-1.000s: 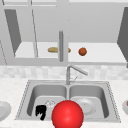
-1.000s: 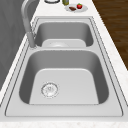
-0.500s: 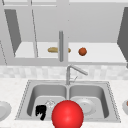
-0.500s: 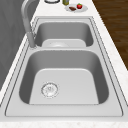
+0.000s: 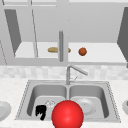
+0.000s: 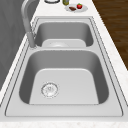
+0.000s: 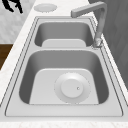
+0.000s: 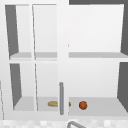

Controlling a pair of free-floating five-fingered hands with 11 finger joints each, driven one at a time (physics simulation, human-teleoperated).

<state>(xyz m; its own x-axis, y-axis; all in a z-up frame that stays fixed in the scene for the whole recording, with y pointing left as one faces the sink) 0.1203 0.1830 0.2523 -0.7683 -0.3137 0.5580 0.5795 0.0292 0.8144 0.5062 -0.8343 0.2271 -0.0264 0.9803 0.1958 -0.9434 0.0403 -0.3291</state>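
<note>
My left hand [image 5: 41, 112] hangs before the sink's [image 5: 25, 93] left basin, fingers curled, holding nothing. The red ball [image 5: 67, 114] beside it remains ungrasped.

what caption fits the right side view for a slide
Double sink with a plate in the near basin, faucet at right.

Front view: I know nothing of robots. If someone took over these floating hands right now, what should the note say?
Left hand: in the air before the sink's left basin, nothing visibly held.
Things: a white plate lies in the right basin; a red ball shows front and centre; a bread roll and a round reddish fruit sit on the open cabinet's lower shelf.
Done: nothing is in hand.
Left: everything lies untouched.
</note>
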